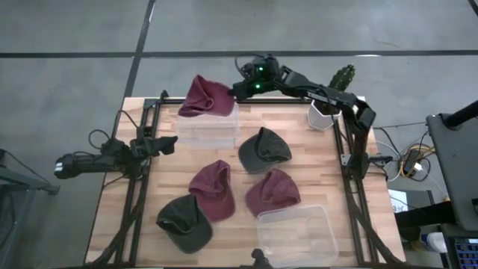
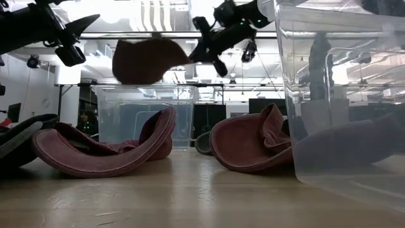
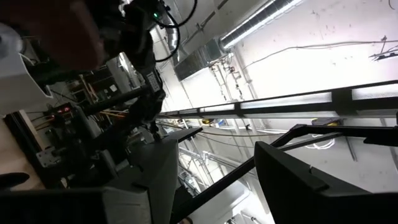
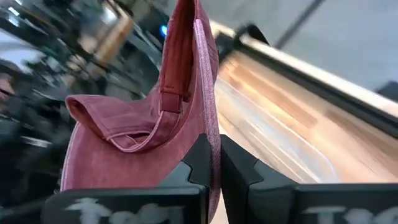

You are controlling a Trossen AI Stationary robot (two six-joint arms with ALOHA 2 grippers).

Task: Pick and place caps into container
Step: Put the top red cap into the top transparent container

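From above, my right fingers (image 1: 240, 90) pinched a maroon cap (image 1: 207, 98) over the bin (image 1: 209, 128) at twelve o'clock; letting go seemed next. Four caps lay on the worktop (image 1: 321, 168). Level, the bin looked empty. My left fingers (image 1: 170, 143), at nine o'clock, waited spread.

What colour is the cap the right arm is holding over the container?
Maroon. The held cap shows best in the right wrist view, pinched in the right gripper.

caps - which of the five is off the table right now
The maroon cap hanging from the right gripper above the far clear container. The other two maroon caps and both olive-grey ones lie on the table.
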